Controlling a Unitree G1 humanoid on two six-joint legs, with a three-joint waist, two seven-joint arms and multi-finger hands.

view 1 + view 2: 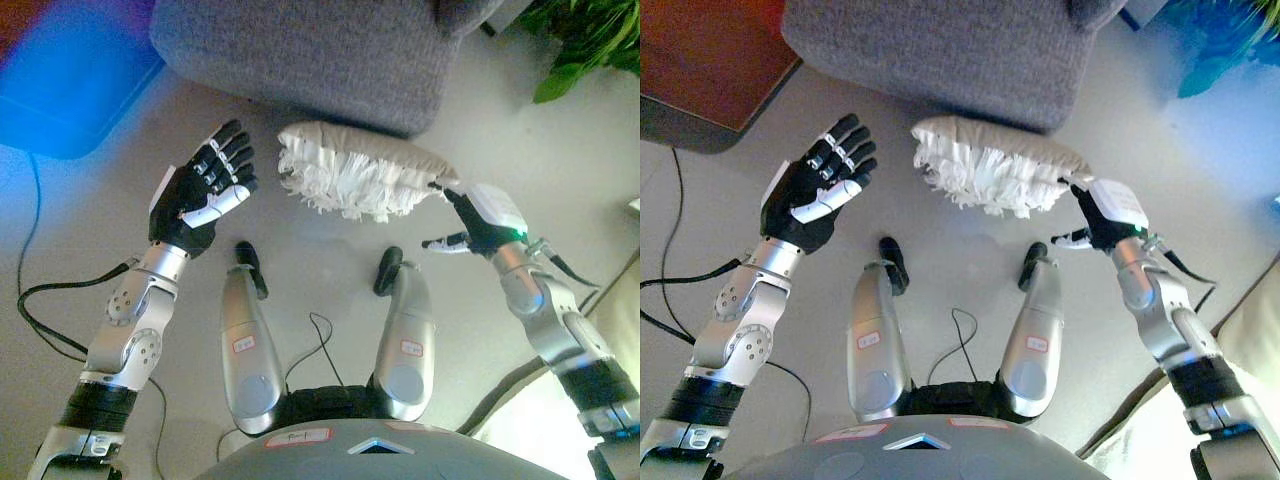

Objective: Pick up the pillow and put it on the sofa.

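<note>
- The beige pillow with a shaggy white fringed face point(360, 172) lies on the pale floor point(320, 260), just in front of the grey upholstered sofa point(300, 50) and touching or nearly touching its near edge.
- Your right robot hand point(470, 225) sits at the pillow's right end, dark fingers reaching to its corner. They are still spread and have not closed on the fabric.
- Your left robot hand point(205, 190) is spread wide, palm turned toward the pillow, and stands apart from its left end with bare floor between them.
- Risk: if you lift by that corner alone, only one end is supported. The soft pillow would likely sag, swing or slip out of a corner pinch.
- Risk: closing the left robot hand in too low could shove the pillow sideways or bunch up the fringe.
- The green houseplant point(590, 40) at far right is well clear.
</note>
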